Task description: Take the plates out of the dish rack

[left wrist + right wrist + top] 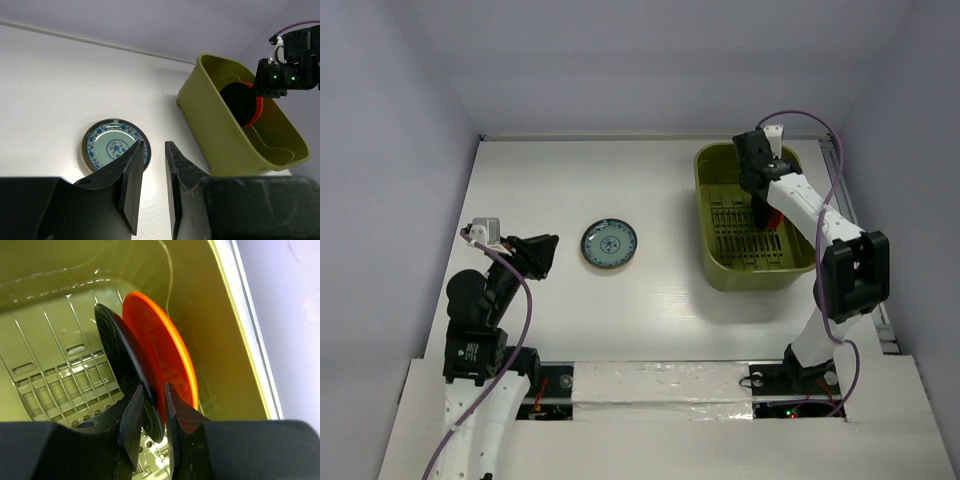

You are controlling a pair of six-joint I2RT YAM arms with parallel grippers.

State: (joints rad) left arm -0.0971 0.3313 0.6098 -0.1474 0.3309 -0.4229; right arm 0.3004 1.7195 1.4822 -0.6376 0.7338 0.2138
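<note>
Right claw [153,387] pinching dark plate [117,350] upright in rack [55,375] | orange plate [162,347] just beside it | left claw [154,145] slightly spread, empty, near teal plate [107,146] on table [50,90]

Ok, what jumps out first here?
The orange-red plate glows upright in the olive dish rack at far right. Beside it stands a dark plate, its rim between the fingers of the right gripper. A teal patterned plate lies flat on the table, with the left gripper hovering nearby.
</note>
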